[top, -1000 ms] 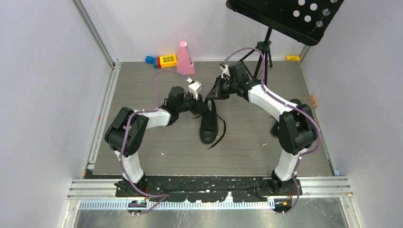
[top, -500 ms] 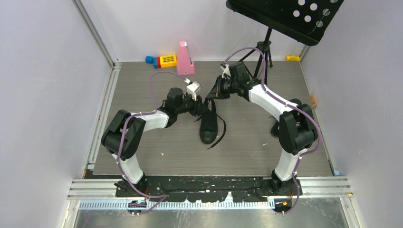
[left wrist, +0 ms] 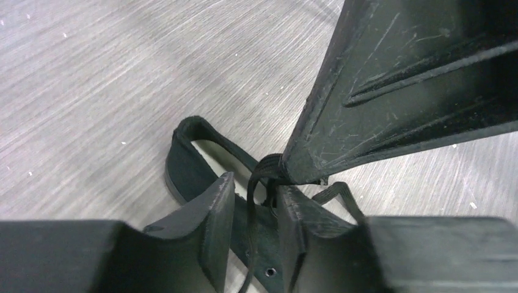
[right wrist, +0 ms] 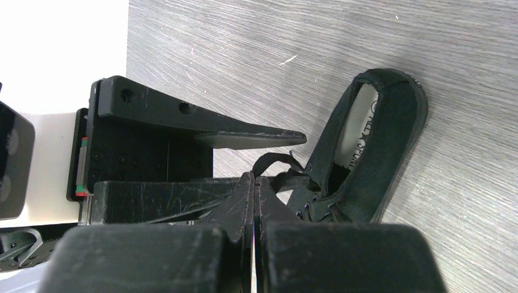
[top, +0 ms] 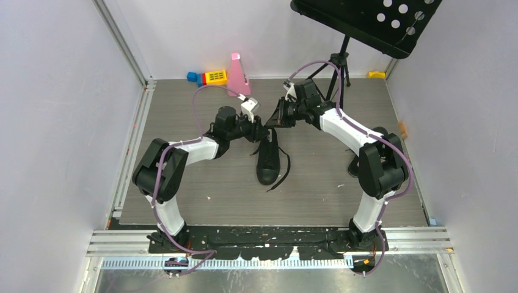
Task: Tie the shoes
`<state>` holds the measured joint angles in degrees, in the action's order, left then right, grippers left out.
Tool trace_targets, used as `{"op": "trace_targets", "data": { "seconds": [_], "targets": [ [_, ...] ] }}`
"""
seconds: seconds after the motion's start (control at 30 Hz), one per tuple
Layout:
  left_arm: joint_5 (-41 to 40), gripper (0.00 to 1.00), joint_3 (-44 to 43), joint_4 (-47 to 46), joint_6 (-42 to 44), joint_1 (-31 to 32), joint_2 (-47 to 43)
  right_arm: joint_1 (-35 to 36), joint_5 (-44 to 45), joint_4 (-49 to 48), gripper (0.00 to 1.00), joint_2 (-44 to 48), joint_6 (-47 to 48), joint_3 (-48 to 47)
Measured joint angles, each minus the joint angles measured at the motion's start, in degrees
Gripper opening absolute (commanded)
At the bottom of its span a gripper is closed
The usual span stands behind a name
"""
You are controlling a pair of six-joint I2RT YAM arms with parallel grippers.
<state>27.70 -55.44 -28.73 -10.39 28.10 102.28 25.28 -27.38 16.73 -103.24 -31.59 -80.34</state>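
Sneaker [top: 267, 163] points toe toward near edge.

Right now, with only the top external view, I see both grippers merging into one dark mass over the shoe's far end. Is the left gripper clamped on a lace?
Observer: No. The left wrist view shows the left gripper open, with a lace running between its fingers unclamped.
Operator: And the right one?
Observer: In the right wrist view the right gripper is shut, its fingers pressed flat together and a loop of lace at its tip.
Operator: How do the two sit relative to each other?
Observer: From the left wrist, the right gripper's tip sits just above the gap between the left gripper's fingers. It appears to pinch the strand that drops through that gap toward the shoe.
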Motion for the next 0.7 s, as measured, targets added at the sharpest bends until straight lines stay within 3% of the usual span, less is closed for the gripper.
{"op": "trace_targets", "data": {
  "seconds": [0.17,0.6,0.7],
  "targets": [
    [1.0,0.0,-0.8,-0.2,-0.2,-0.3,1.0,0.0,0.1,0.0,0.0,0.0,0.0,0.0],
    [-3.1,0.0,4.0,-1.0,-3.2,-0.3,-1.9,0.1,4.0,0.0,0.0,0.1,0.0,1.5],
    [-4.0,0.0,4.2,-0.9,-4.0,0.0,-1.9,0.1,4.9,0.0,0.11,0.1,0.0,2.5]
  ]
}}
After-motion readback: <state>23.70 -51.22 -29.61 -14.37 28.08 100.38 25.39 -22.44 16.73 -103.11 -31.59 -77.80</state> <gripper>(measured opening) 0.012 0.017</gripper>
